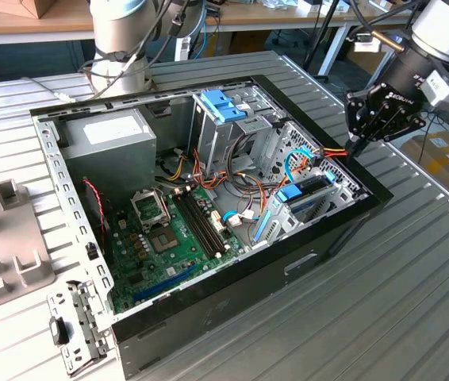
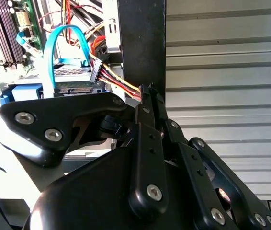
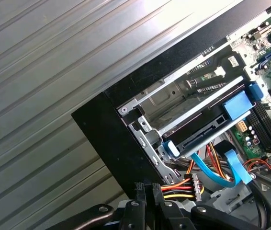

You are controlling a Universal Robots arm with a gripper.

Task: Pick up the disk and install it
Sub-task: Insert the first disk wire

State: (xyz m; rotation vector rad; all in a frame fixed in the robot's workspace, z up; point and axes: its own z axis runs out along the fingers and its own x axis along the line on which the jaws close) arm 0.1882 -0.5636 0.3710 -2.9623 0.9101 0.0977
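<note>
On the ribbed metal table (image 1: pixel 415 262) we find the disk (image 3: pixel 207 127) already seated in the computer case (image 1: pixel 232 278) bay, cables unplugged, gripper (image 1: pixel 357 144) closed on the power wires, just above the case corner.

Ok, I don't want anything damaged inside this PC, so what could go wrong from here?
1. The claw grips the red, yellow and black power wires, so it could snag or tug them.
2. It is also close to the computer case's black rim and might knock against it.
3. The disk lies in its bay just past those wires, so a pulled cable could disturb it.
</note>
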